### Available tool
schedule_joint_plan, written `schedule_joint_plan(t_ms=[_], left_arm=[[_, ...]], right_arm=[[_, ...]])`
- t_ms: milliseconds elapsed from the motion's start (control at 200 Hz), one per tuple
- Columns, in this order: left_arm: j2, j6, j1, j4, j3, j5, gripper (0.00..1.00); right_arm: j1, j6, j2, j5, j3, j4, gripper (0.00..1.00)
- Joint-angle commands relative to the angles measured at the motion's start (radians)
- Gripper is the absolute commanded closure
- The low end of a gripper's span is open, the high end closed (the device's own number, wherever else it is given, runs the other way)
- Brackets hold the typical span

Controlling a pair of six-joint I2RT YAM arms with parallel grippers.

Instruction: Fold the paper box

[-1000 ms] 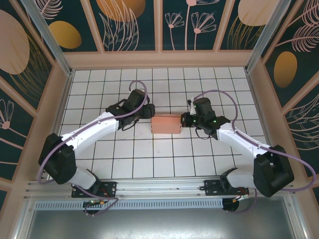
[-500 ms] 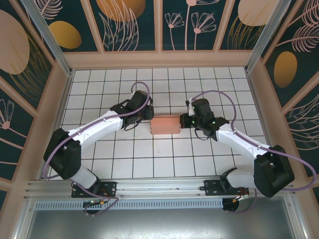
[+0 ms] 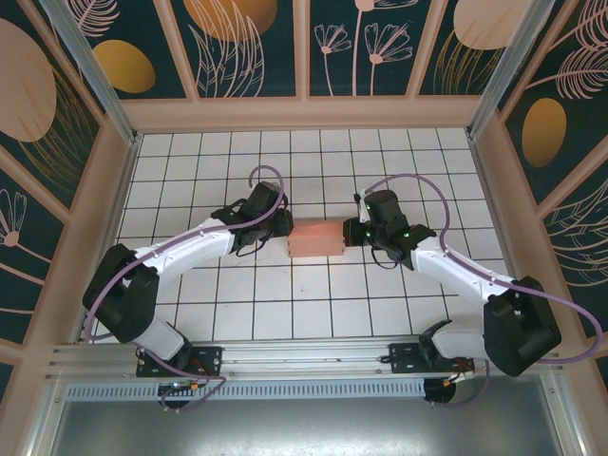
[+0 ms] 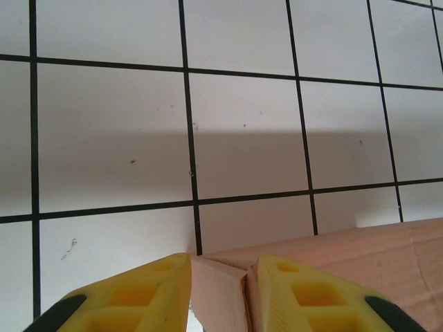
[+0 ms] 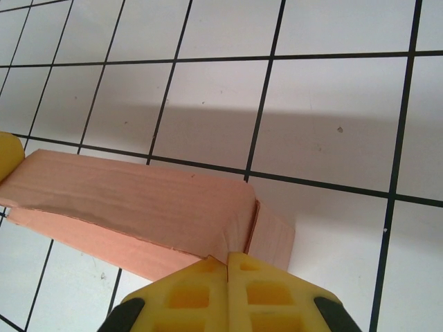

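Top view: the paper box (image 3: 316,239) lies folded into a closed oblong at the centre of the tiled tabletop (image 3: 249,313), long axis running left to right. Compared with one second ago, it occupies the same tiles. The left gripper (image 3: 283,229), which then stood just above and left of the box's upper left corner, has dropped to the box's left end and now meets it. The right gripper (image 3: 350,231) remains at the box's right end, its position unchanged. Left wrist view: the left gripper (image 4: 220,297) has its yellow fingers (image 4: 138,297) apart on either side of the end flap of the box (image 4: 346,263); whether they press the flap cannot be told. Right wrist view: the right gripper (image 5: 228,277) is closed, its fingers (image 5: 187,294) together and pinching a thin cardboard edge at the near end of the box (image 5: 131,200).
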Motion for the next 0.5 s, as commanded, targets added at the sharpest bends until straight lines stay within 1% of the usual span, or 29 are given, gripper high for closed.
schedule_joint_plan(t_ms=[0, 30, 90, 210, 350, 415, 495], left_arm=[[0.014, -0.022, 0.000, -0.027, -0.047, 0.033, 0.70], [0.015, -0.023, 0.000, -0.025, -0.048, 0.035, 0.70], [0.020, -0.023, 0.001, -0.023, -0.047, 0.039, 0.70], [0.023, -0.022, 0.001, -0.025, -0.047, 0.036, 0.71], [0.024, -0.019, 0.001, -0.025, -0.047, 0.033, 0.71], [0.024, -0.017, 0.001, -0.027, -0.047, 0.033, 0.71], [0.023, -0.015, 0.001, -0.025, -0.047, 0.034, 0.71]], right_arm=[[0.012, -0.018, 0.007, 0.028, -0.027, 0.013, 1.00], [0.013, -0.019, 0.007, 0.029, -0.027, 0.013, 0.99], [0.017, -0.021, -0.002, 0.029, -0.027, 0.016, 0.92], [0.026, -0.029, -0.040, 0.029, -0.026, 0.038, 0.77], [0.028, -0.031, -0.103, 0.021, -0.044, 0.086, 0.56], [0.026, -0.023, -0.133, 0.010, -0.057, 0.114, 0.47], [0.023, 0.003, -0.155, 0.002, -0.064, 0.145, 0.37]])
